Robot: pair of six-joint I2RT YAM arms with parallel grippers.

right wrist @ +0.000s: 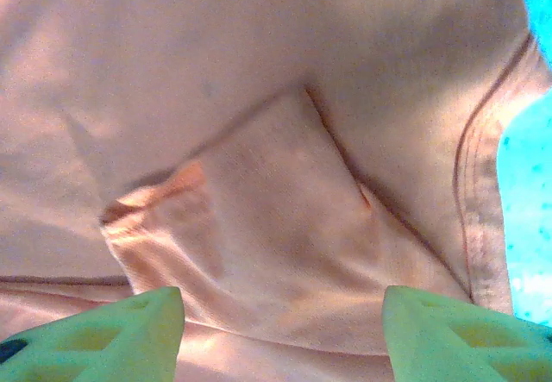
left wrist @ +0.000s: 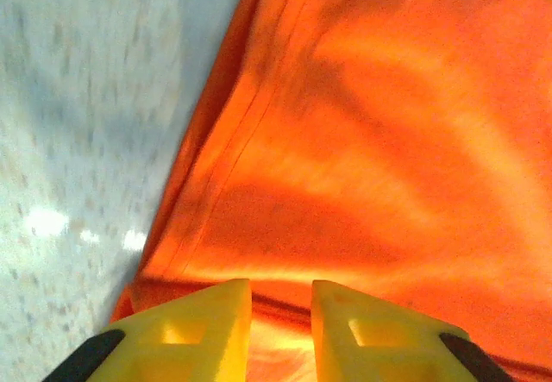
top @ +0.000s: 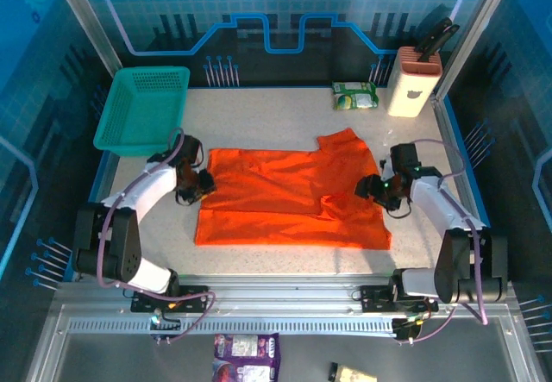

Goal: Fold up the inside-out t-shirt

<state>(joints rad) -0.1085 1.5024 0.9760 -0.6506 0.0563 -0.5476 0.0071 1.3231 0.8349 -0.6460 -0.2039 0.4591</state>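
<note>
Your orange t-shirt lies flat mid-table, with a flap doubled over near the right sleeve, so I'd guess the fold is only partly done. The left hand sits at the left hem, its fingers a crack apart over the cloth, and I can't tell whether it's gripping. The right hand is partly open over the sleeve side, holding nothing. My read is that each hand is set to work one side. There's bare table all round, and the teal basket is well clear.

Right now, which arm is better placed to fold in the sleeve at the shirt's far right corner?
Probably the right: the right gripper, jaws partly open, is over the t-shirt's right side near that sleeve; the left gripper is at the opposite edge.
</note>
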